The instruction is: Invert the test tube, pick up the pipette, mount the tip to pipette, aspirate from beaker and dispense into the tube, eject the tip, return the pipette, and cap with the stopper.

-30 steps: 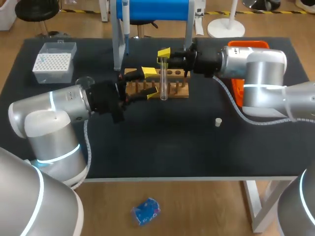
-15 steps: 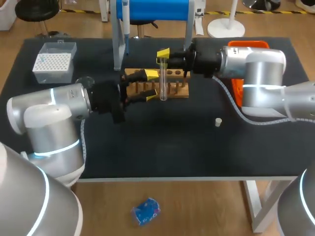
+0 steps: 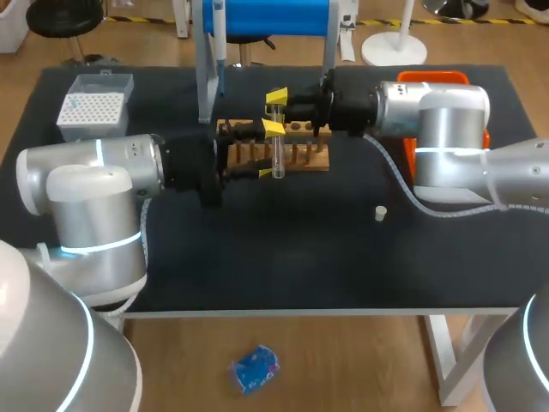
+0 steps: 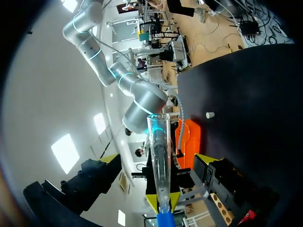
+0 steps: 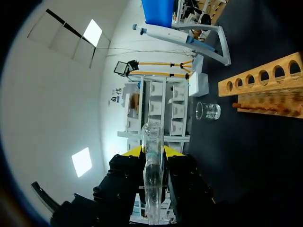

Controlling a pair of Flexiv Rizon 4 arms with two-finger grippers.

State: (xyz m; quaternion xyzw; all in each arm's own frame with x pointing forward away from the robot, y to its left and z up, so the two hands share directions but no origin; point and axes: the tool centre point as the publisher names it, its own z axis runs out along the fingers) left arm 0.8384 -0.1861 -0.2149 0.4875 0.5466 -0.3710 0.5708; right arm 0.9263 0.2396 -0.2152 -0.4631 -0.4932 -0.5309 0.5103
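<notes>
A clear glass test tube [image 3: 277, 146] hangs upright in front of the wooden rack [image 3: 310, 157]. My right gripper [image 3: 278, 105] is shut on its upper end. In the right wrist view the tube [image 5: 152, 179] sticks out between the yellow tips of the right gripper [image 5: 152, 153]. My left gripper [image 3: 269, 151] is open wide, one finger on each side of the tube. The left wrist view shows the tube [image 4: 158, 156] standing apart from both fingers of the left gripper [image 4: 157, 161]. The pipette [image 3: 219, 34] hangs on the blue stand. The white stopper [image 3: 380, 212] lies on the mat.
A tip box [image 3: 93, 107] stands at the back left of the table. An orange bin [image 3: 413, 150] sits behind my right arm. The glass beaker [image 5: 208, 111] stands beside the rack [image 5: 265, 80] in the right wrist view.
My left gripper has moved right until its open fingers flank the tube. The right gripper and the tube have shifted slightly left.
</notes>
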